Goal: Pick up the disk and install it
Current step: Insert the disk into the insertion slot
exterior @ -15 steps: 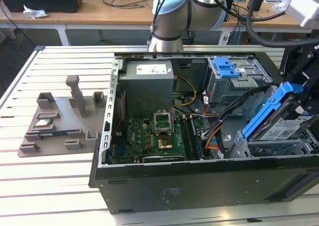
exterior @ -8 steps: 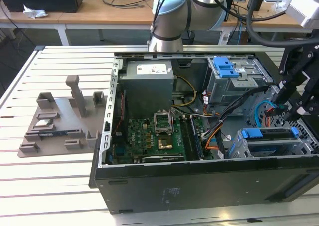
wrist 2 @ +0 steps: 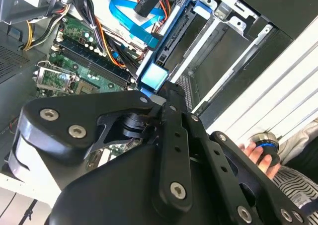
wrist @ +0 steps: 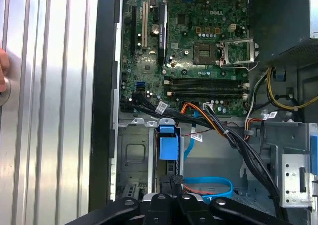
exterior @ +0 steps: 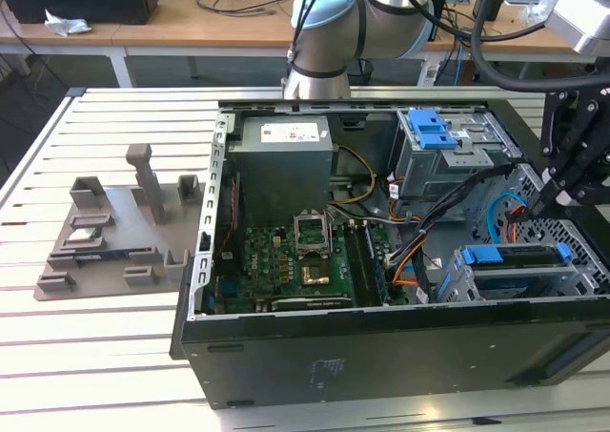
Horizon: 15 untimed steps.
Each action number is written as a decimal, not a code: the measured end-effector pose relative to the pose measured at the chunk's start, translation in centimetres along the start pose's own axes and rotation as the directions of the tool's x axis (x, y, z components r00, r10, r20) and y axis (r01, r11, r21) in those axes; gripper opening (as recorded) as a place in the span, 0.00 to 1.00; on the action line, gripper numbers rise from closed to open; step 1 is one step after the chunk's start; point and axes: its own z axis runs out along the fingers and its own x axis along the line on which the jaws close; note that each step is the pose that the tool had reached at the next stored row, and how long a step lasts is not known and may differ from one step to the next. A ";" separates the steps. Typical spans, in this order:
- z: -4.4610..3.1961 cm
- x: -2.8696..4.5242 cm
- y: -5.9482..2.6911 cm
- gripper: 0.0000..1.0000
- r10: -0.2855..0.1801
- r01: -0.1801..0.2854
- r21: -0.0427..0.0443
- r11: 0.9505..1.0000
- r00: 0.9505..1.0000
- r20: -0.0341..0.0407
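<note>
Blue carrier rails mark the disk [exterior: 515,257], which sits edge-on in the lower drive cage [exterior: 572,277] of the open computer case [exterior: 381,356], toward the exterior view's right. The case lies on its side on a white slatted table [exterior: 105,327]. In the first wrist view the disk [wrist: 167,146] shows as a blue tab standing in a slot of the grey cage, just below the green motherboard [wrist: 198,46]. In the second wrist view the same blue end [wrist 2: 154,77] sits directly ahead of the gripper's black linkage.

The gripper [exterior: 562,192] hangs over the case's far right side in the exterior view, just above and behind the drive cage. Its black body fills the near part of the second wrist view [wrist 2: 171,93] and edges into the first wrist view [wrist: 174,185]. Whether the jaws are clenched or released cannot be told; the tips are hidden behind the linkage. Contact with the disk cannot be confirmed either.

A blue data cable [wrist: 213,185] loops beside the cage. A grey power supply [exterior: 286,165] occupies the case's upper part. A second blue-latched bay [exterior: 429,132] stands above the cage. A grey moulded fixture [exterior: 114,227] rests on the table at the exterior view's left. A person's hand [wrist 2: 261,153] rests on a round button on the table.
</note>
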 end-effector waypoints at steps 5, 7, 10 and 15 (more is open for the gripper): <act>0.02 0.00 0.00 0.11 0.000 0.000 0.000 1.000 1.000 0.000; 0.03 0.00 0.00 0.11 0.000 0.000 0.000 1.000 1.000 0.000; 0.04 -0.01 -0.28 0.11 0.000 0.000 0.000 1.000 1.000 0.000; 0.36 -0.04 -0.79 0.11 0.000 0.000 0.000 1.000 1.000 -0.001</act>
